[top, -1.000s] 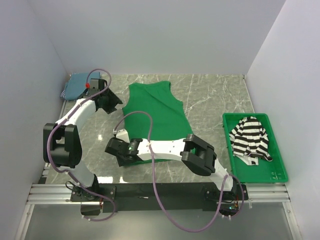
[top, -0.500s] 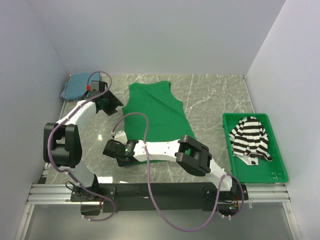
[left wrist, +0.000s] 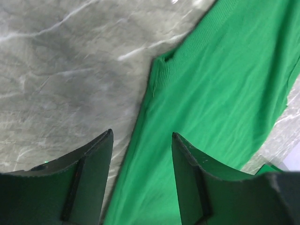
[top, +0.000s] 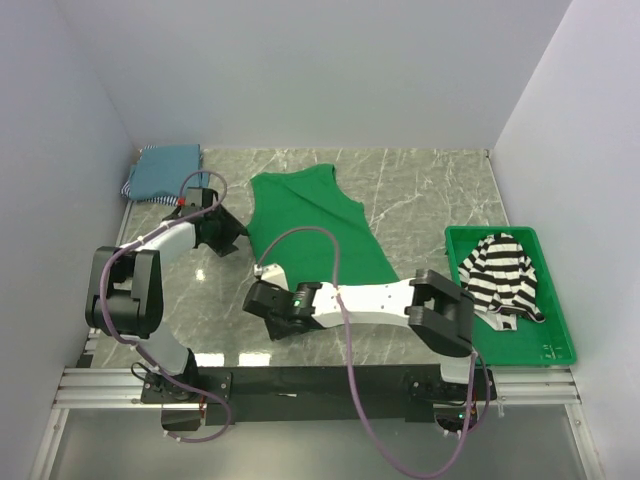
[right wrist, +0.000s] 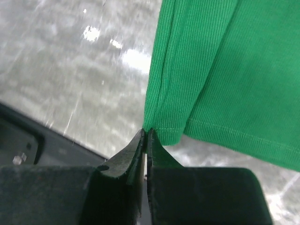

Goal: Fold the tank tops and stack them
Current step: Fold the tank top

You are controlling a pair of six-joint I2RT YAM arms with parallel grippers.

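The bright green tank top lies spread flat on the marble table. My left gripper is open at its left side; in the left wrist view the fingertips straddle the top's edge. My right gripper is at the near left hem corner; in the right wrist view its jaws are shut on the hem corner of the green top. The black-and-white striped top lies crumpled in the tray. Folded teal-blue tops are stacked at the back left.
A rigid green plastic tray stands at the right by the wall. White walls close in the table on the left, back and right. The black base rail runs along the near edge.
My right gripper has moved right along the near edge with the hem corner. My left gripper has come down from beside the teal stack to the green top's left edge. The top has shifted slightly.
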